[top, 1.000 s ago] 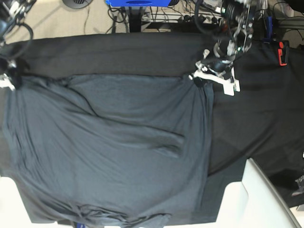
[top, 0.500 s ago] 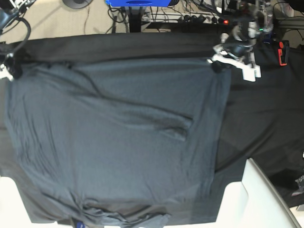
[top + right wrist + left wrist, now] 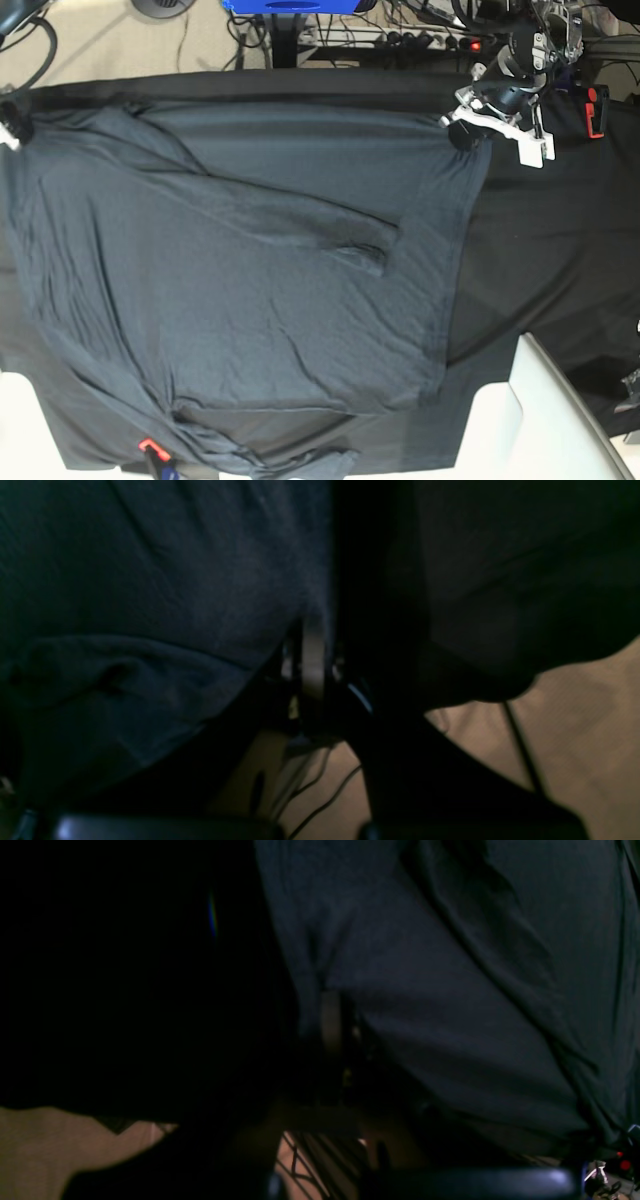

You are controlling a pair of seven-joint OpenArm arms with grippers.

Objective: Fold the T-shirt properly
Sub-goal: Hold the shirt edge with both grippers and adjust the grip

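Observation:
The dark slate-grey T-shirt (image 3: 230, 270) lies spread over most of the table, with one sleeve folded across its middle (image 3: 340, 235). My left gripper (image 3: 462, 132) is shut on the shirt's far right corner, near the table's far edge. In the left wrist view (image 3: 340, 1025) grey cloth is pinched at its tan finger (image 3: 330, 1020). My right gripper (image 3: 12, 128) is shut on the far left corner, at the frame's edge. In the right wrist view (image 3: 320, 670) cloth bunches at its finger (image 3: 312, 665).
The black tablecloth (image 3: 560, 240) shows to the right of the shirt. A white object (image 3: 530, 420) sits at the near right corner. A red clamp (image 3: 596, 110) is at the far right. Cables and a blue frame (image 3: 290, 6) lie beyond the far edge. A second red clamp (image 3: 148, 445) is by the near hem.
Both grippers have moved toward the table's far edge, the left one also rightward, dragging the shirt's far edge with them. The shirt is now stretched flatter and wider.

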